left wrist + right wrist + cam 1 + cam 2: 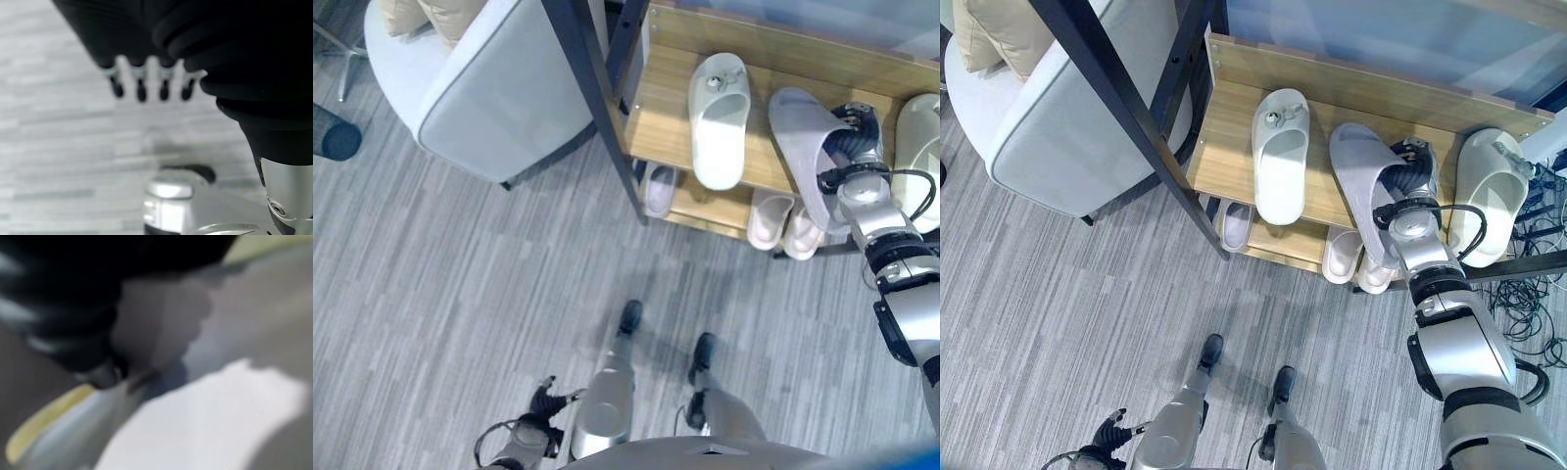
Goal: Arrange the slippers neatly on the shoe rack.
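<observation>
Slippers — 3 (1281,157) above, 3 (1340,257) below

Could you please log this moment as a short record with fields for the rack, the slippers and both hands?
rack: wooden shoe rack, dark frame, two shelves
top shelf: white slipper, lilac slipper, another white slipper
lower shelf: pale slippers, partly hidden
right hand: on the lilac slipper, fingers tucked into it
left hand: hanging beside the leg, fingers relaxed, holding nothing
beside rack: grey armchair
</observation>
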You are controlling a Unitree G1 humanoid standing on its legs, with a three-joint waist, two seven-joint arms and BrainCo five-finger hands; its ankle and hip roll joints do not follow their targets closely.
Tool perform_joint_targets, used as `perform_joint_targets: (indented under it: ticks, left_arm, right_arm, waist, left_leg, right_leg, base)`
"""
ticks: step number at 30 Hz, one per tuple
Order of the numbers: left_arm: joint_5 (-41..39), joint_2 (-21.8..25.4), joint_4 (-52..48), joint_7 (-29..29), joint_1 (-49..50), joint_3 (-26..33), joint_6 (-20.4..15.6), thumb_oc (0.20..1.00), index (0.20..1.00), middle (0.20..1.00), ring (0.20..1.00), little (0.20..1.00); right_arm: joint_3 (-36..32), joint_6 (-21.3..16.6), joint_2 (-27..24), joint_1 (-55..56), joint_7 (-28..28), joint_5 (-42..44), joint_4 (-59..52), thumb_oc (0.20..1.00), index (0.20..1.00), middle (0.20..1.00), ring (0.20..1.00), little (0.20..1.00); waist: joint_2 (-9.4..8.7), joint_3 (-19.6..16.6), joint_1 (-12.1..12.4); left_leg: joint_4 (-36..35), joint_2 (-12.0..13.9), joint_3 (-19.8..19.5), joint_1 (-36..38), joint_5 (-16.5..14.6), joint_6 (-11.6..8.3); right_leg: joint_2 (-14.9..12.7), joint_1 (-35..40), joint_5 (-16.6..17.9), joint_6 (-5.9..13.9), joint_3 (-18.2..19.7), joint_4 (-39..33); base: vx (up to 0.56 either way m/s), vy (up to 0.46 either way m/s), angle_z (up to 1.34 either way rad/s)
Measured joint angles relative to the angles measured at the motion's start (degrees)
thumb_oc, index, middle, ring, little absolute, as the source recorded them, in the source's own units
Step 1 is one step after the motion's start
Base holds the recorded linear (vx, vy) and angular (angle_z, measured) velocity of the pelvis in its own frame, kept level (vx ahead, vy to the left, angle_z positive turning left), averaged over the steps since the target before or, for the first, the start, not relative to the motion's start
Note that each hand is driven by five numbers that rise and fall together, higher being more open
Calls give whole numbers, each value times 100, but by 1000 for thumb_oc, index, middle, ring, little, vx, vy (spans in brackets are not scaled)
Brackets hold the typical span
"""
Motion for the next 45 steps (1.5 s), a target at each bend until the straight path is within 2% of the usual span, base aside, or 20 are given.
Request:
perform_joint_targets:
  ticks: [3,4,8,10,13,14,16,19,24,26,29,31,32,33,35,36,39,41,42,45]
  left_arm:
    - [-4,-10,94,-37,-292,159,201,1000,1000,1000,1000,1000]
    - [-43,-23,-104,-16,-383,247,105,1000,1000,1000,1000,1000]
    - [-48,-65,-197,-30,-413,256,107,1000,1000,1000,1000,1000]
    - [-27,-178,-213,-98,-420,663,210,1000,1000,1000,1000,1000]
    - [72,-215,-217,-198,-198,824,319,1000,1000,1000,1000,1000]
    - [73,-163,-169,-204,-35,822,352,1000,1000,1000,1000,1000]
    - [93,-148,-199,-268,-30,881,365,1000,1000,1000,1000,1000]
    - [199,-145,-184,-304,163,971,362,1000,1000,1000,1000,1000]
    - [190,-92,-198,-316,319,1002,366,1000,1000,1000,1000,1000]
    - [183,-84,-209,-314,350,1087,356,1000,1000,1000,1000,1000]
    - [174,-44,-208,-306,186,1099,355,1000,1000,1000,1000,1000]
    - [156,-31,-243,-303,-82,1097,352,1000,1000,1000,1000,1000]
    - [-2,-18,-257,-287,-229,1064,303,1000,1000,1000,1000,1000]
    - [-129,55,-442,-255,-471,1051,228,1000,1000,1000,1000,1000]
    - [-264,113,-481,-256,-746,1066,205,1000,1000,1000,1000,1000]
    - [-595,216,-1106,-226,-567,1067,99,1000,1000,1000,1000,1000]
    - [-1265,258,-1773,-138,-368,1074,-131,1000,1000,1000,1000,1000]
    - [-1914,349,-2431,-99,-311,1065,-202,1000,1000,1000,1000,1000]
    - [-2072,352,-2444,-57,-448,1054,-186,1000,1000,1000,1000,1000]
    - [-2280,468,-2897,43,-515,1076,-327,1000,1000,1000,1000,1000]
  right_arm:
    - [13,24,-42,490,-56,-82,-1271,200,200,200,200,200]
    - [-122,-64,-10,792,-55,-235,-1681,200,200,200,200,200]
    - [-491,-57,-46,1186,-137,-400,-1874,200,200,200,200,200]
    - [-1401,25,144,2425,-79,-596,-3403,200,200,200,200,200]
    - [-1614,-35,170,3789,112,-1216,-4523,200,200,200,200,200]
    - [-1549,-49,328,3972,142,-1299,-4477,200,200,200,200,200]
    - [-1642,-47,336,4436,278,-1304,-4667,200,200,200,200,200]
    - [-1651,-42,496,5311,713,-1431,-4786,200,200,200,200,200]
    - [-1551,-26,796,6014,1100,-1407,-4580,200,200,200,200,200]
    - [-1427,-22,918,6336,1264,-1389,-4587,200,200,200,200,200]
    - [-1174,-11,883,6509,1538,-1390,-4587,200,200,200,200,200]
    - [-1079,-53,793,6319,1602,-1292,-4474,200,200,200,200,200]
    - [-962,-110,694,6137,1631,-1197,-4308,200,200,200,200,200]
    - [-765,-115,502,5769,1653,-1052,-4147,200,200,200,200,200]
    - [-682,-105,342,5430,1726,-1027,-4086,200,200,200,200,200]
    - [-377,-117,151,5059,1719,-816,-4019,200,200,200,200,200]
    - [-209,-127,124,4560,1561,-775,-4024,200,200,200,200,200]
    - [107,-106,-22,3683,1353,-852,-3961,200,200,200,200,200]
    - [88,-90,19,3301,1283,-859,-3866,200,200,200,200,200]
    - [71,-65,-29,2685,998,-887,-3955,200,200,200,200,200]
  waist:
    - [7,35,-183]
    - [11,35,-166]
    - [-17,32,-291]
    - [-31,35,-262]
    - [-43,-24,-404]
    - [-175,-209,-619]
    - [-209,-388,-756]
    - [-248,-751,-817]
    - [-250,-978,-984]
    - [-244,-935,-984]
    - [-183,-442,-1022]
    - [-117,-15,-1152]
    - [-67,233,-1134]
    - [-119,331,-1171]
    - [-94,683,-1119]
    - [-207,838,-1075]
    - [-245,810,-828]
    - [-300,824,-772]
    - [-280,829,-638]
    - [-277,738,-571]
  left_leg:
    - [-22,3,5,129,7,7]
    - [-70,7,62,295,13,15]
    - [-86,1,114,453,10,14]
    - [-92,-8,116,551,10,13]
    - [-100,-34,144,858,-45,33]
    - [-105,-41,288,951,-106,34]
    - [-128,-44,345,966,-166,14]
    - [-131,-42,554,1279,-242,122]
    - [59,-85,732,1566,-410,155]
    - [399,-112,735,1568,-606,149]
    - [1143,-122,678,1546,-983,149]
    - [1830,-132,565,1239,-1208,136]
    - [2347,-119,541,796,-1302,116]
    - [2962,-125,521,136,-1510,15]
    - [3186,-125,519,-268,-1638,165]
    - [3624,-162,579,-802,-1727,178]
    - [4154,-201,581,-1718,-1840,176]
    - [5256,-316,527,-2833,-2161,188]
    - [5672,-296,545,-3167,-2311,186]
    - [6729,-312,469,-3981,-2769,172]
  right_leg:
    - [-9,114,28,10,9,1]
    - [-15,249,32,15,39,-1]
    - [-32,376,57,33,88,-3]
    - [-39,474,39,29,103,1]
    - [-74,779,5,41,108,-24]
    - [-94,794,-28,46,237,-25]
    - [-105,797,-54,39,268,-18]
    - [-132,1027,-83,57,474,-21]
    - [-175,1269,-134,96,625,16]
    - [-194,1360,-234,113,636,151]
    - [-202,1518,-468,104,626,575]
    - [-207,1376,-685,85,532,1088]
    - [-163,915,-871,128,544,1751]
    - [-253,109,-1228,-73,535,2547]
    - [-271,-363,-1359,-15,528,3086]
    - [-407,-951,-1651,-54,564,3698]
    - [-475,-1962,-1986,-131,619,4558]
    - [-543,-3091,-2471,-192,776,5739]
    - [-554,-3426,-2623,-187,790,6199]
    - [-557,-4145,-3117,-264,801,7212]
  base:
    - [13,24,-1]
    - [12,0,-11]
    - [25,-1,-5]
    - [61,-7,3]
    - [25,5,-13]
    - [4,17,-30]
    - [19,16,-22]
    - [27,24,-32]
    - [17,0,-19]
    - [-45,-29,1]
    - [-206,-30,9]
    - [-302,-30,27]
    - [-249,-29,24]
    - [-161,-48,16]
    - [-214,-67,14]
    - [-222,-61,9]
    - [-159,-72,11]
    - [-11,-63,16]
    - [-33,-38,6]
    - [45,-32,12]
